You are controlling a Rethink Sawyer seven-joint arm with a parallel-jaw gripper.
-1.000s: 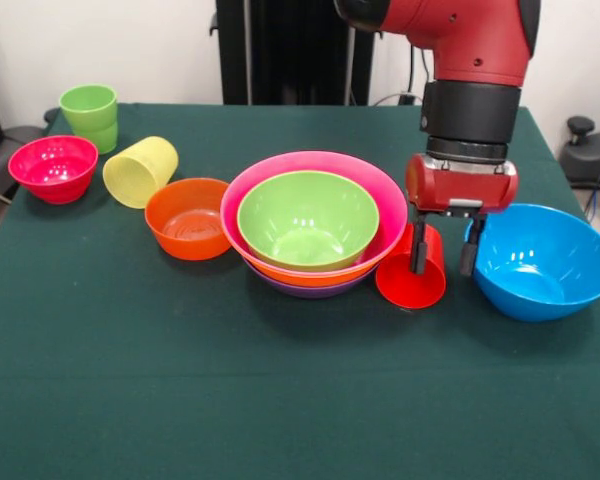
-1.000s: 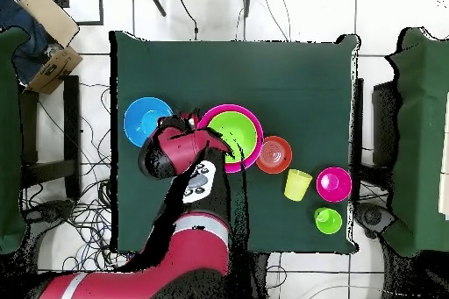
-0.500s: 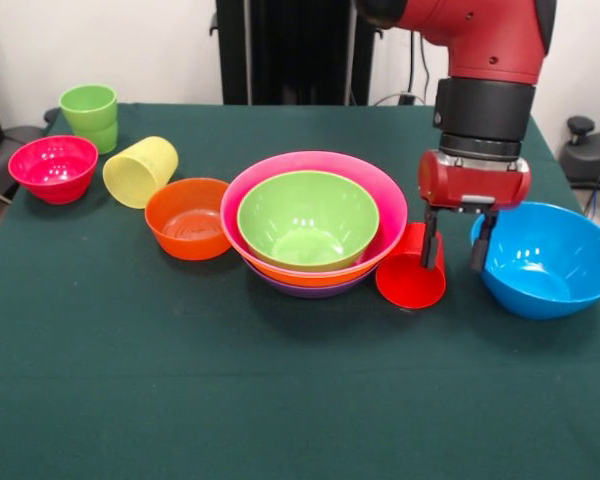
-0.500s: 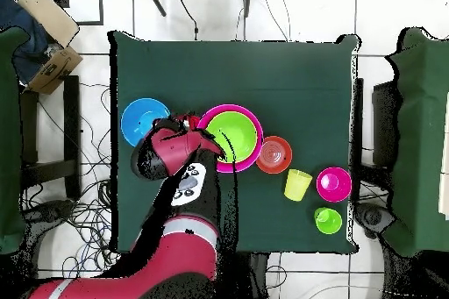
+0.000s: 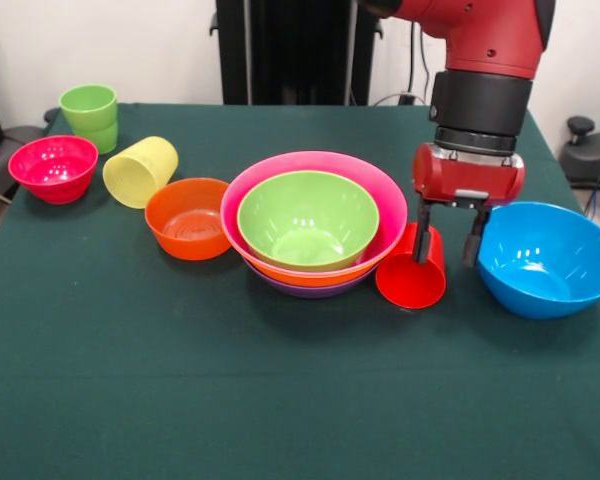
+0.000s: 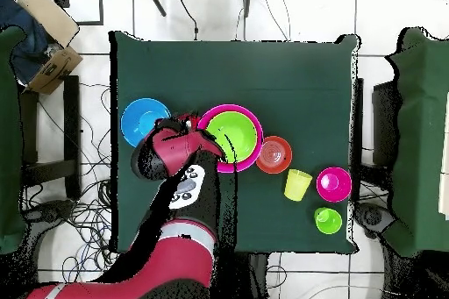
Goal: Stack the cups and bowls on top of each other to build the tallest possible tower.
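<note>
Tower (image 5: 313, 225) so far is four big bowls nested mid-table: purple at the bottom, then orange, pink, lime green innermost (image 5: 308, 218). That's the done part, and it's a low stack since nesting adds almost no height. Everything else is loose. Blue bowl (image 5: 546, 259) sits alone on the cloth at the right of the front view, just beside the arm. Small red-orange bowl (image 5: 189, 217) is touching or nearly touching the tower's other side. Magenta bowl (image 5: 53, 167) is out near the table's left edge, with the pale yellow cup (image 5: 140, 171) on its side between it and the red-orange bowl, and the green cup (image 5: 90, 116) upright behind them near the far corner. Red cup (image 5: 412, 267) lies tipped over, mouth toward the camera, wedged between the tower and the blue bowl. Gripper (image 5: 446, 244) hangs right over that cup with its fingers spread apart, one finger in front of the cup body, the other beside the blue bowl's rim; nothing is held. I'd guess the red cup is the next target, but no grasp yet. Overhead view confirms the layout, with the arm covering the red cup. Rough tally: four of ten pieces placed, six to go, including all three cups.
</note>
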